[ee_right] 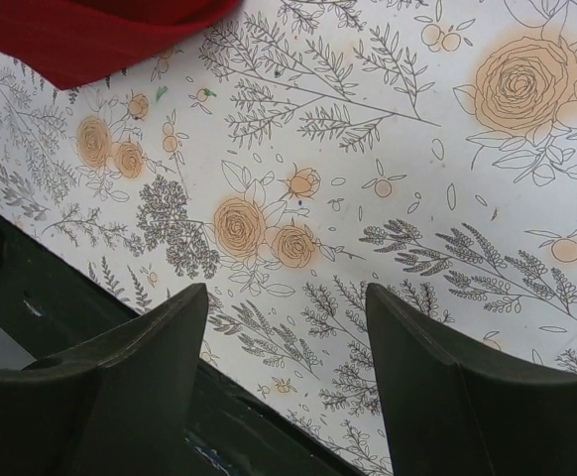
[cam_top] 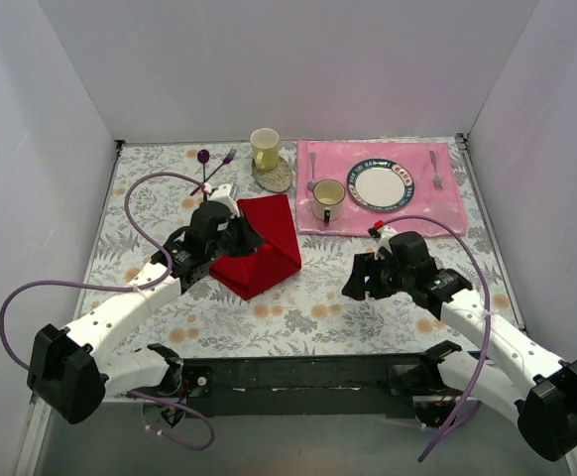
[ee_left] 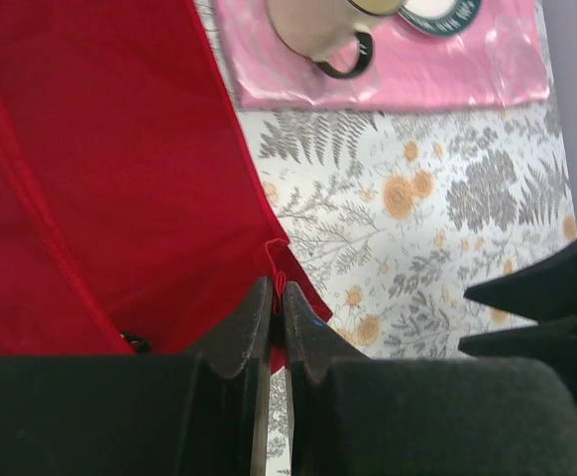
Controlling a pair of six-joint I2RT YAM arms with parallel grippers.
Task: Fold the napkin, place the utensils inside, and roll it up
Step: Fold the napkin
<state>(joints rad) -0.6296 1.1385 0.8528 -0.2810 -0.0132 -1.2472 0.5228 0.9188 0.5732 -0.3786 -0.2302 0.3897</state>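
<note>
You work on the flowered table point(cam_top: 298, 317). The red napkin point(cam_top: 269, 248) lies left of centre on it, its right edge just beside the pink placemat point(cam_top: 447, 213). It looks part folded, with one layer raised toward your left arm, so I judge the fold to be the step in hand.

Your left gripper point(ee_left: 279, 297) is pressed together on a thin bit of the napkin's hem, right at a corner, with very little cloth between the tips. Carry that corner low and slow to the opposite edge so the hem does not slip out. Match edge to edge before you let go.

Your right gripper point(ee_right: 287, 297) hangs spread over bare table near the front edge, holding nothing and apart from the napkin. You could use it to pin the lying layer. The purple fork I can pick out at the back left.
</note>
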